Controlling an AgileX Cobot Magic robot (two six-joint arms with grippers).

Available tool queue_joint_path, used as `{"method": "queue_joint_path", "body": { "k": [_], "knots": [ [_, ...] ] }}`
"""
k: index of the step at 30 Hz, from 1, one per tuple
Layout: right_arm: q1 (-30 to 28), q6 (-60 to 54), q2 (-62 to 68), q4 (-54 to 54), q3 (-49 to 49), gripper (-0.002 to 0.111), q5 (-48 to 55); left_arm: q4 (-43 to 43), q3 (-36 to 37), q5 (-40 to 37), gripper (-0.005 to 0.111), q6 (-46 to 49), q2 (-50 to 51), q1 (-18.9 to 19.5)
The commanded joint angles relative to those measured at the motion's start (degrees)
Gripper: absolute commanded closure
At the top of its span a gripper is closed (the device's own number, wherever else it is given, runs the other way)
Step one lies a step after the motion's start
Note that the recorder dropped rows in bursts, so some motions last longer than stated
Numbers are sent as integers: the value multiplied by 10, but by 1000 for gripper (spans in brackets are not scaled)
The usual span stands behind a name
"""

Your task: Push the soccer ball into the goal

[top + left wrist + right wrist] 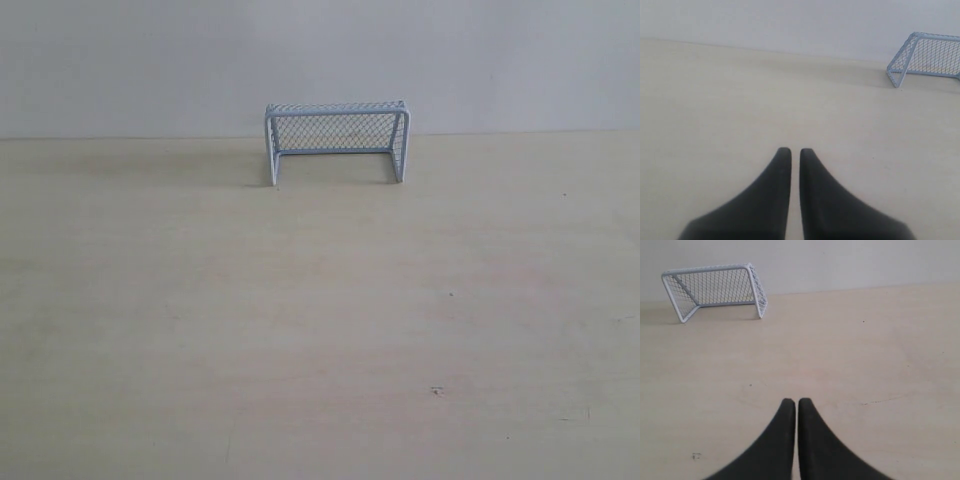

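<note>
The left gripper (791, 150) is seen with its two dark fingers drawn together, only a thin slit left between the tips, and nothing is held in them. The right gripper (792, 401) is closed in the same way, the tips almost touching, and it too is empty. Fingers brought together like this form a single blunt wedge, which is judged to suit pushing rather than grasping. Both wedges are held above the pale table (300, 330) and are pointed across it towards the far side.

Beyond the fingertips only bare tabletop is shown, marked by a few small dark specks. The soccer ball is not found in any of the three views; where it lies cannot be told. Neither arm is caught by the exterior view.

At the far edge of the table the goal (336, 140) is set upright, close to the white wall (320, 50), well apart from both grippers. Its open mouth is turned towards the table, its net towards the wall, so that anything rolled straight across would be caught. Nothing is seen inside it, so the push is judged not yet done.
</note>
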State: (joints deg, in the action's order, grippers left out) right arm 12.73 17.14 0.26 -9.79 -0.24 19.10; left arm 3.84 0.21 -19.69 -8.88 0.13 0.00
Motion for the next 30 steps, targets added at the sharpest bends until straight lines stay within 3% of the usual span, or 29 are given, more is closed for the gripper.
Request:
{"method": "queue_joint_path", "body": {
  "k": [1, 11, 21, 30],
  "knots": [
    [-2, 3, -3, -7, 2, 108, 0, -3, -2, 1, 100, -6, -1, 1],
    [-4, 1, -3, -15, 2, 108, 5, -3, -2, 1, 100, -6, -1, 1],
    [-82, 4, -3, -12, 2, 108, 7, -3, -2, 1, 100, -6, -1, 1],
    [-88, 3, -3, -12, 2, 108, 13, -3, -2, 1, 100, -6, -1, 1]
  ]
}}
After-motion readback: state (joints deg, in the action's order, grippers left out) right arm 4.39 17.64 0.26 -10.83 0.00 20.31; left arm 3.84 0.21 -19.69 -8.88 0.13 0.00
